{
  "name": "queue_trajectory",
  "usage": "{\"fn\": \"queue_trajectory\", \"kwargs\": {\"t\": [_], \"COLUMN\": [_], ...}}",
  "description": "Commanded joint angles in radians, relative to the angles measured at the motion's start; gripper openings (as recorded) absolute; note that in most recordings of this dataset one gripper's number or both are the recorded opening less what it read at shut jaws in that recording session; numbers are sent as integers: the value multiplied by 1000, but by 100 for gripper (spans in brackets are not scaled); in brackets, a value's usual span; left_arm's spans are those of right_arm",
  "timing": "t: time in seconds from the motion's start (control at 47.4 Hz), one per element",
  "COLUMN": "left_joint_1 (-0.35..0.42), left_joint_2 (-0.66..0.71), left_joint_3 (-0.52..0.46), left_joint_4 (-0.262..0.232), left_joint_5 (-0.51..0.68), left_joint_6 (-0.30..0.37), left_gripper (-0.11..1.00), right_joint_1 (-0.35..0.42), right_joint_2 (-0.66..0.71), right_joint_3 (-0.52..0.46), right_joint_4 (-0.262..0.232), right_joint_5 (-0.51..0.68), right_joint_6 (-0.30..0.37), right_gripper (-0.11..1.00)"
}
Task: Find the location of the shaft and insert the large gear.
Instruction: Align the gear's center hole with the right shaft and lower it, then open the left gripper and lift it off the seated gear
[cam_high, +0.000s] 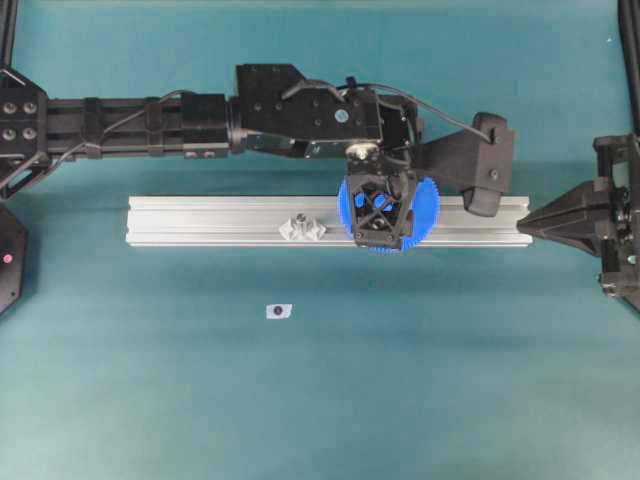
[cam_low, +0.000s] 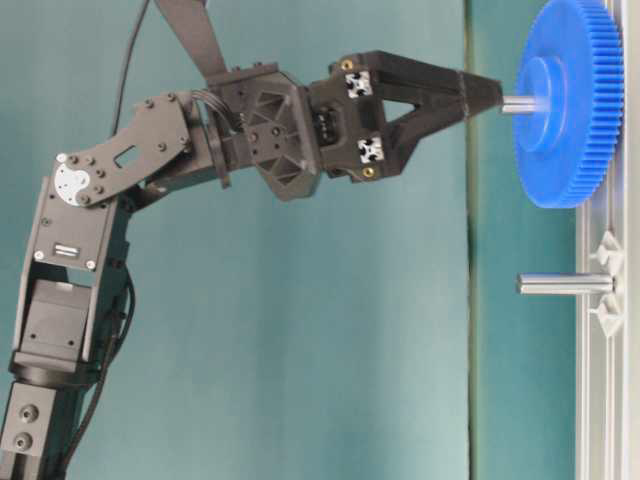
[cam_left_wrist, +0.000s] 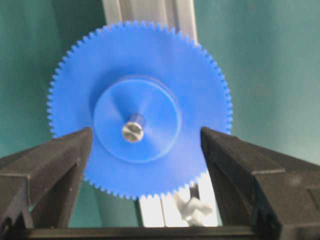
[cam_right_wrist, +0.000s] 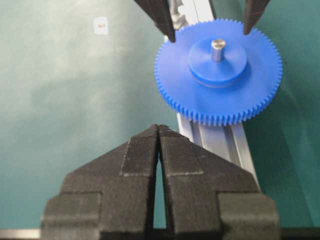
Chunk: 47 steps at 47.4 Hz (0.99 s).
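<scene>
The large blue gear (cam_high: 428, 212) lies flat over the aluminium rail (cam_high: 200, 220), threaded on the shaft (cam_left_wrist: 133, 131). The shaft's silvery tip pokes up through the hub in the right wrist view (cam_right_wrist: 217, 49) and the table-level view (cam_low: 515, 104). Its mounts are hidden under the gear (cam_left_wrist: 165, 65). My left gripper (cam_high: 380, 212) is open directly above the gear, its fingers (cam_left_wrist: 60, 160) standing wide on either side of the hub and holding nothing. My right gripper (cam_right_wrist: 158, 127) is shut and empty, its tip close to the rail's right end (cam_high: 522, 226).
A twin bare peg (cam_low: 565, 284) with translucent diamond mounts (cam_high: 302, 230) stands on the rail, left of the gear. A small white tag with a dark dot (cam_high: 279, 311) lies on the teal mat in front of the rail.
</scene>
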<state>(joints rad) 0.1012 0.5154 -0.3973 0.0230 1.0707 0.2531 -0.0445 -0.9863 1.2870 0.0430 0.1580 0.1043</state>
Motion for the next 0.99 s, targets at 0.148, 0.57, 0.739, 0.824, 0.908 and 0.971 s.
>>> {"fn": "queue_trajectory", "kwargs": {"t": [0.148, 0.57, 0.739, 0.824, 0.908, 0.971], "left_joint_1": [-5, -5, -15, -17, -17, -17], "left_joint_2": [-34, -55, -91, -118, -141, -158], "left_joint_3": [-31, -31, -25, -11, 6, 23], "left_joint_4": [5, 5, 3, 5, 3, 5], "left_joint_5": [-2, -3, -23, -35, -49, -64], "left_joint_6": [0, -31, -35, -43, -44, -46], "left_gripper": [85, 85, 85, 85, 85, 85], "right_joint_1": [-3, -3, -3, -3, -3, -3], "right_joint_2": [5, 3, -6, -9, -11, -11], "right_joint_3": [-12, -12, -11, -11, -11, -11], "right_joint_4": [0, 0, 0, 0, 0, 0], "right_joint_5": [-6, -5, -6, -5, 2, 9], "right_joint_6": [9, 9, 9, 9, 9, 9], "right_gripper": [3, 3, 3, 3, 3, 3]}}
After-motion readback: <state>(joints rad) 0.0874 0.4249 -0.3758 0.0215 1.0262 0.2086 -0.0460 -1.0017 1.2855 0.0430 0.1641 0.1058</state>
